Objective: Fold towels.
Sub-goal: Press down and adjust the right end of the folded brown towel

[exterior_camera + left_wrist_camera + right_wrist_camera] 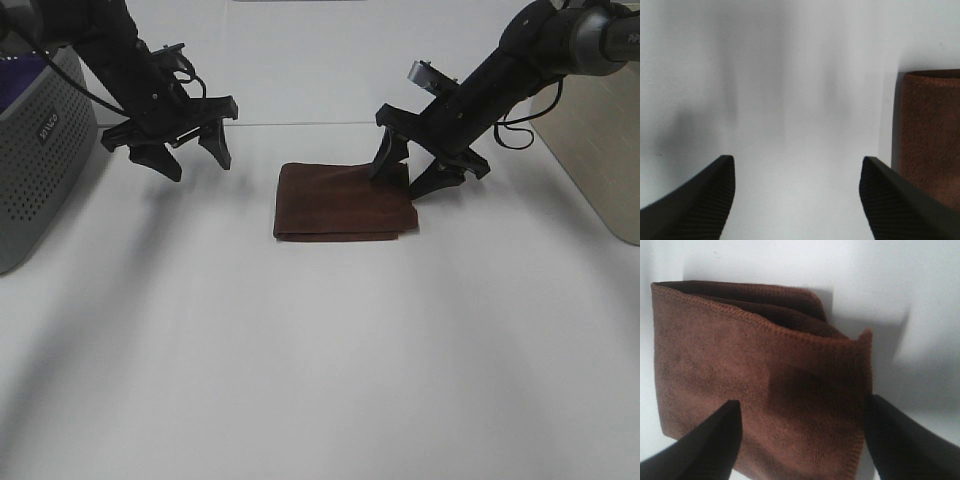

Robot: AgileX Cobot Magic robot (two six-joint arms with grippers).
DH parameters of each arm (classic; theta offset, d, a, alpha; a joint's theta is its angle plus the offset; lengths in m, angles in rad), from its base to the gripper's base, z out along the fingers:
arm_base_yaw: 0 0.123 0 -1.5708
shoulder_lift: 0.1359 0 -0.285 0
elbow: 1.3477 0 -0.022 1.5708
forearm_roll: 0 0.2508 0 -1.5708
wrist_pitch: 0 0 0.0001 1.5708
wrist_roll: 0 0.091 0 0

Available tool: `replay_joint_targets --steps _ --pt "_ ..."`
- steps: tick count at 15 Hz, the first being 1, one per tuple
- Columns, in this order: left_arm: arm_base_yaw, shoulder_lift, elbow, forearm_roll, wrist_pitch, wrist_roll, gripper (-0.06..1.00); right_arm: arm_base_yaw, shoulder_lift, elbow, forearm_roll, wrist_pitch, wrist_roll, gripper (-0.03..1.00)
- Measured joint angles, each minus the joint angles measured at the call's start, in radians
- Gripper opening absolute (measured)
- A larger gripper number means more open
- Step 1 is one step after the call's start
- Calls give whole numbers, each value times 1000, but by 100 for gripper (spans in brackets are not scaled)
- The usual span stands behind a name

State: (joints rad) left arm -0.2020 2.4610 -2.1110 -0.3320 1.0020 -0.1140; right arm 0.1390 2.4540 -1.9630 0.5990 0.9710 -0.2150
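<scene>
A brown towel (pixel 342 202) lies folded in a rectangle on the white table (pixel 320 350). My right gripper (pixel 410 172) is open, its fingers straddling the towel's far right corner, just above or touching it. In the right wrist view the towel (pixel 760 380) fills the space between the two fingers (pixel 705 445), with layered edges showing at the corner. My left gripper (pixel 190 157) is open and empty, held above the table to the left of the towel. The left wrist view shows bare table between its fingers (pixel 695 200) and the towel's edge (pixel 930 135) to one side.
A grey perforated box (pixel 35 150) with a purple item on it stands at the left edge. A beige panel (pixel 600 150) stands at the right edge.
</scene>
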Motion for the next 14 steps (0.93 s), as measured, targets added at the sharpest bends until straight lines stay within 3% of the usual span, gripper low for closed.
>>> replay_joint_targets --steps 5,8,12,14 --pt "0 -41 -7 0 57 17 67 0 -9 0 -8 27 15 66" --pt "0 -130 -9 9 100 77 67 0 -85 1 -21 80 18 66" --pt "0 -288 -12 100 202 88 67 0 -179 1 -145 216 89 66" --pt "0 -349 -12 140 210 77 67 9 -211 1 -219 231 103 66"
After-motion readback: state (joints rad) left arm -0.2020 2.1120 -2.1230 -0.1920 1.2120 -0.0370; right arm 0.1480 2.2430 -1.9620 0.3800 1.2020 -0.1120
